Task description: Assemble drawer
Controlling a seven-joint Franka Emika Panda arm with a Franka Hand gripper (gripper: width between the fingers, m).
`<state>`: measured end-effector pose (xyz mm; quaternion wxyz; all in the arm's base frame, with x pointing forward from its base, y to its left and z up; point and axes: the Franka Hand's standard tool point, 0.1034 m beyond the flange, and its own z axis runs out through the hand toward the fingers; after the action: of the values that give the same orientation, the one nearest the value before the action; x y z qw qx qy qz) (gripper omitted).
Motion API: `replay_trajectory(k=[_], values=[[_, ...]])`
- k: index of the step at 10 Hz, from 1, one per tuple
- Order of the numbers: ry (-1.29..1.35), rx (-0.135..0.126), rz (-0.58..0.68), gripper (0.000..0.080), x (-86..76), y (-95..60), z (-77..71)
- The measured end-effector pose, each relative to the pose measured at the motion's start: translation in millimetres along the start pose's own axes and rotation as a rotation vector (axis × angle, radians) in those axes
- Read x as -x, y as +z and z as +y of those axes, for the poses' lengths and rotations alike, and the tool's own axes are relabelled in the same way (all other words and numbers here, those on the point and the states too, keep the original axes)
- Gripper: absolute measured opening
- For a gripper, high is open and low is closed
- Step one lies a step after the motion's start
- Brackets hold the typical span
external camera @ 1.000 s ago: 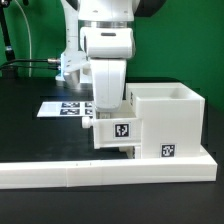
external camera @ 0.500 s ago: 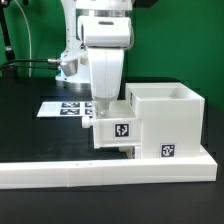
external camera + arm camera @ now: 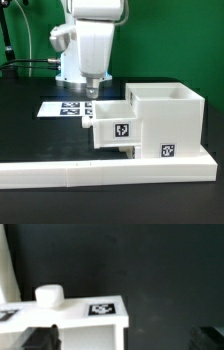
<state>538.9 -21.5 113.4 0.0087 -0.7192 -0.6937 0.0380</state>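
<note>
The white boxy housing (image 3: 165, 120) stands against the border wall at the exterior view's right, with a tag on its front. One shallow white tray (image 3: 115, 128) with a tag sticks out of the housing's left side. In the wrist view the tray (image 3: 90, 314) shows its tag and its round knob (image 3: 48, 295). My gripper (image 3: 92, 90) hangs above and a little left of the tray, clear of it. In the wrist view the gripper (image 3: 125, 339) is open and empty, its fingers (image 3: 42, 336) wide apart. A second tray is pushed into the housing below the first.
The long low white L-shaped border wall (image 3: 100, 172) runs along the front. The marker board (image 3: 65, 107) lies flat on the black table behind the tray. A cable and a green backdrop are at the back left.
My gripper has risen from the tray and shifted toward the exterior view's left. It was down at the tray before; now it is clear of it. The tray and housing have not moved.
</note>
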Motion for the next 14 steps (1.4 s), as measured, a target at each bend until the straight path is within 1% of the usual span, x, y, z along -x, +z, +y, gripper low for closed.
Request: replay_trajectory(k=[1, 3, 4, 5, 6, 7, 9, 10, 11, 12, 13, 14], values=[[0.010, -0.008, -0.002, 0.0649, 12.8, 0.5, -2.6], [0.018, -0.010, 0.002, 0.0649, 10.6, 1.8, -2.8], [0.018, -0.011, 0.003, 0.0649, 14.6, 2.5, -3.1], [-0.025, -0.011, 0.017, 0.0649, 18.1, 9.3, -2.3], [-0.047, -0.025, 0.057, 0.0649, 28.5, 25.4, -1.6], [-0.040, -0.032, 0.103, 0.0649, 36.6, 34.3, 1.4], [-0.050, -0.039, 0.166, 0.0649, 44.0, 46.3, 1.7], [-0.041, -0.047, 0.190, 0.0649, 45.8, 53.2, 0.1], [-0.020, -0.057, 0.210, 0.0649, 44.1, 56.3, -1.5], [0.005, -0.064, 0.214, 0.0649, 36.4, 58.0, -1.8], [0.031, -0.068, 0.214, 0.0649, 24.0, 58.5, -1.7], [0.043, -0.069, 0.217, 0.0649, 15.7, 56.9, -0.8]])
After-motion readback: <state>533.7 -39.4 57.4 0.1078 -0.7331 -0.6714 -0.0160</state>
